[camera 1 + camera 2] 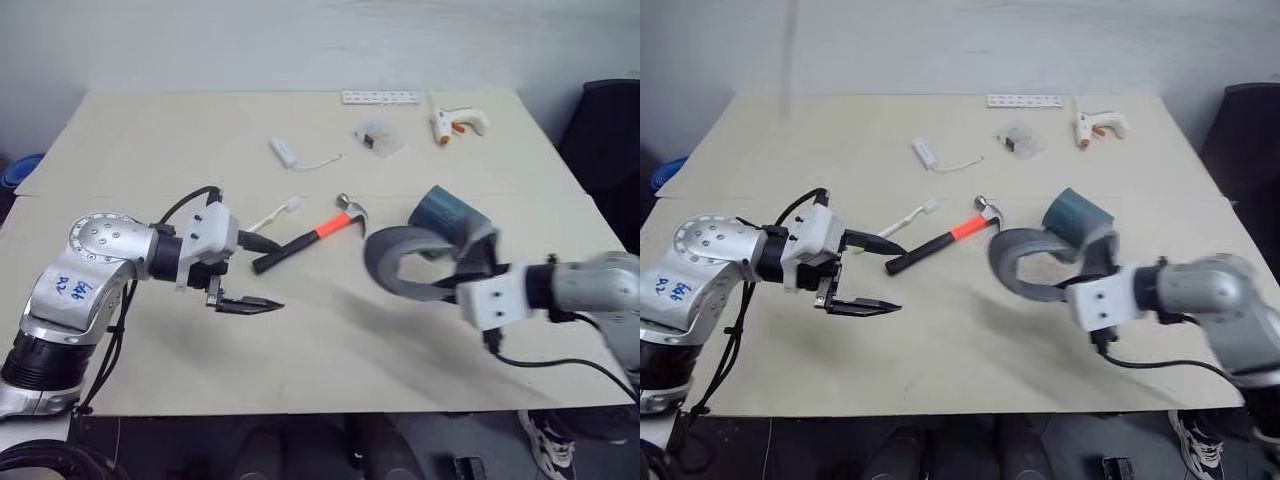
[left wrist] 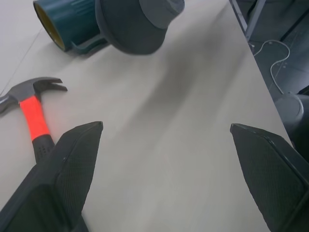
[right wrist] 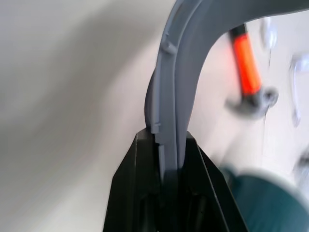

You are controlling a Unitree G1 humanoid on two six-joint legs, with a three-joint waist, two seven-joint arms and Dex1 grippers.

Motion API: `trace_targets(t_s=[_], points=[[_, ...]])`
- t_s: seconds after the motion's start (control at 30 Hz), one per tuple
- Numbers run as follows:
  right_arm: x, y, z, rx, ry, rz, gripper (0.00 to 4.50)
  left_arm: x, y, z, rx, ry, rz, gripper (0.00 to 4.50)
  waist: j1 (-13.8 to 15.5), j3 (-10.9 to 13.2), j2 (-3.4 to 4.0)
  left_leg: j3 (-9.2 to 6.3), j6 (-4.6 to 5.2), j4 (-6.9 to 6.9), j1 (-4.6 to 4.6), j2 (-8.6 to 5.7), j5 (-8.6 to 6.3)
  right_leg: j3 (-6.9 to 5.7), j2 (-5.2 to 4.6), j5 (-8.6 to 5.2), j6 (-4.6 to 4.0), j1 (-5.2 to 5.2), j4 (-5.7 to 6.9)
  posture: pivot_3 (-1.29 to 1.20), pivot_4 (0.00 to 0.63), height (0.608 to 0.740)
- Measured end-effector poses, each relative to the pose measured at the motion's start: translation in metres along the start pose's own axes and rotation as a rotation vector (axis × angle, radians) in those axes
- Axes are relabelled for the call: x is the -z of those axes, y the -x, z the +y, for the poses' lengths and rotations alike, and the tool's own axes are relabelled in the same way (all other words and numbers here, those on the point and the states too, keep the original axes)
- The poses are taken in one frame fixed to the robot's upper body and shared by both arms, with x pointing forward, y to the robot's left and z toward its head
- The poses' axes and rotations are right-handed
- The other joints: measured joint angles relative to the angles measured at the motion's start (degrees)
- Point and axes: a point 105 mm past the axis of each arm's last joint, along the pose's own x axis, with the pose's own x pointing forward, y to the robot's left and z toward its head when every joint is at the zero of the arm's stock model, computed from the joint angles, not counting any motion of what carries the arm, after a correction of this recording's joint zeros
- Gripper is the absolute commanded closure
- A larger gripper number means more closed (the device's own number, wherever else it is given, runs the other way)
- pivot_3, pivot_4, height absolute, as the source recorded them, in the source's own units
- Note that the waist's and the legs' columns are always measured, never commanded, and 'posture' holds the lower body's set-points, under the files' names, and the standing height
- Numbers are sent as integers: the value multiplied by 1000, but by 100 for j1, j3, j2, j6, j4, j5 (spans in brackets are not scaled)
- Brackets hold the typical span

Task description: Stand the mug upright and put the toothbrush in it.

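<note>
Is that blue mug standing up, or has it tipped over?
Tipped over. The mug lies on its side on the table: the left wrist view shows its yellowish mouth facing sideways, its handle down against the tabletop.

The desk (image 1: 150, 130) is pale beige. The mug (image 1: 440, 212) is dark teal-blue with fine ribs and a yellowish inside. The curved band (image 1: 400, 262) is plain grey. The hammer (image 1: 310, 238) has a bright red-orange part on a black handle and a dark metal head. The toothbrush (image 1: 275, 214) is white. Both the left gripper (image 1: 262, 272) and right gripper (image 3: 166, 145) have black fingers.
</note>
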Motion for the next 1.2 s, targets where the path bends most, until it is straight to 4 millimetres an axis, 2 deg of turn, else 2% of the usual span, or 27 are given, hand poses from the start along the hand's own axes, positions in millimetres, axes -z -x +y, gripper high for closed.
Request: trace_targets(t_s=[0.1, 0.13, 0.2, 0.3, 0.43, 0.6, 0.7, 0.73, 0.93, 1.1, 1.2], points=[[24, 60, 9, 75, -312, 162, 4442, -6, -16, -1, 47, -9, -59, 0, 99, -2, -2, -2, 1, 3, 5, -2, 0, 1, 1, 4, 6, 17, -9, 0, 150, 740], [26, 71, 14, 85, -374, 185, 4442, -8, -21, -2, 58, -10, -78, 0, 102, -4, -6, -2, 1, 6, 8, -2, 0, 1, 2, 4, 7, 23, -9, 0, 150, 740], [28, 79, 27, 78, -499, 197, 4442, -16, -30, -2, 83, -22, -116, 0, 76, -4, -24, 5, 2, 7, 8, -2, 0, 11, 6, 5, 8, 37, -12, 0, 150, 740], [36, 76, 35, 118, -661, 159, 4442, -31, -41, -1, 108, -62, -171, 0, 10, -7, -28, 14, 2, 7, 8, -2, 0, 22, 8, 3, 5, 44, -17, 0, 150, 740], [59, 67, 32, 232, -855, 116, 4442, -43, -50, -2, 143, -88, -208, 0, -70, -10, -23, 13, 2, 0, 11, -2, 1, 23, 9, 4, 6, 40, -6, 0, 150, 740], [109, 45, 45, 334, -1079, 142, 4442, -45, -55, -3, 157, -84, -219, 0, -58, -10, -20, 9, 2, -1, 10, -3, 1, 21, 7, 4, 7, 10, -4, 0, 150, 740], [112, 42, 27, 397, -1091, 102, 4442, -45, -54, -3, 153, -84, -213, 0, -85, -10, -21, 17, 2, 0, 9, -2, 1, 29, 8, 7, 12, 19, -5, 0, 150, 740], [111, 41, 21, 413, -1097, 87, 3724, -44, -53, -3, 150, -83, -209, 0, -85, -10, -21, 16, 2, 0, 10, -2, 1, 29, 8, 7, 13, 20, -5, 0, 150, 740], [111, 27, 22, 381, -1088, 112, 1751, -33, -46, -2, 98, -40, -180, 0, -52, -11, -17, 5, 2, -1, 5, -3, 1, 19, 4, 7, 12, 9, -7, 0, 150, 740], [118, 57, 2, 443, -975, 250, 1751, -30, -36, -3, 47, -38, -154, 0, -54, -8, -13, 10, 2, 4, 4, -9, 1, 22, -3, 12, 21, 13, -16, 0, 150, 740], [108, 72, -27, 491, -922, 243, 1751, -29, -28, -2, 7, -32, -145, 0, -99, -2, -2, 16, 2, 2, 5, -6, 1, 30, 0, 11, 21, 10, -13, 0, 150, 740]])
